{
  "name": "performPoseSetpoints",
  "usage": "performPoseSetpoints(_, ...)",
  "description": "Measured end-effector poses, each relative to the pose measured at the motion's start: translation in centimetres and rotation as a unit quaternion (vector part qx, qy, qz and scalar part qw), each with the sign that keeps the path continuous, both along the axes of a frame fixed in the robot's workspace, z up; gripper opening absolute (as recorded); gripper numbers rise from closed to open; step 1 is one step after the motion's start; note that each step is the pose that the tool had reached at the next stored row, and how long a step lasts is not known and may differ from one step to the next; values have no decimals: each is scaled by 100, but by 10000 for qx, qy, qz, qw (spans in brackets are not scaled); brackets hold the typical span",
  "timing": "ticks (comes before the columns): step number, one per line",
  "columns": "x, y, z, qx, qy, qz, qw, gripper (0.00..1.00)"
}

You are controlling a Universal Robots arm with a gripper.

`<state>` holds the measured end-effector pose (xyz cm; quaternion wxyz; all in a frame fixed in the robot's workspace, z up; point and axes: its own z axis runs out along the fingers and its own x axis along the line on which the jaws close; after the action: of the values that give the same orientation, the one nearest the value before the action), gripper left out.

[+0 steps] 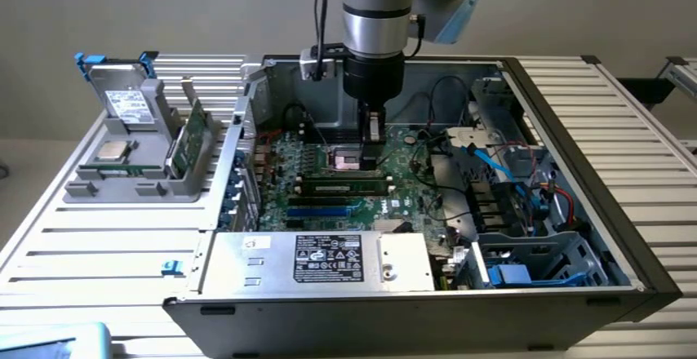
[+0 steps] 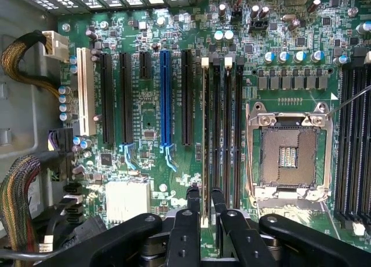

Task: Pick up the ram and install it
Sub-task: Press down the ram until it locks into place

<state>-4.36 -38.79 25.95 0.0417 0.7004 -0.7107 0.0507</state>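
The ram stands on edge in 1 of the long black memory slots of the motherboard, in the middle of the open computer case, its dark chips facing the exterior camera. Seen edge-on from the wrist, the ram is a thin line running down a slot with a pale latch at its far end, and 3 more black slots lie just beside it. The gripper hangs upright over the end of the stick that lies toward the exterior view's right, its tips just above the stick's top edge. In the wrist view the gripper straddles the line of that slot - the jaws are parted by a narrow gap, 1 fingertip on each side of the stick's edge, and they hold nothing. The empty CPU socket with its metal frame sits between this bank of slots and another bank of black slots on its far side. Farther out on the motherboard are 1 blue slot, several black ones and 1 white slot, with a braided cable bundle at the case wall. In the exterior view a silver power supply fills the case's near corner. Outside the case, toward the exterior view's left, a grey holder rests on the slatted table - a green board stands upright in it.
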Motion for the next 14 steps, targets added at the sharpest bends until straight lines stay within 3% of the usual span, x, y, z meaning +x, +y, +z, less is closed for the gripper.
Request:
performPoseSetpoints(3,0,0,0,0,4,0,10000,22)
performPoseSetpoints(6,0,0,-1,1,8,0,10000,11)
performPoseSetpoints(10,0,0,-2,1,13,-3,10000,11)
performPoseSetpoints(14,34,-5,-21,1,91,-4,10000,11)
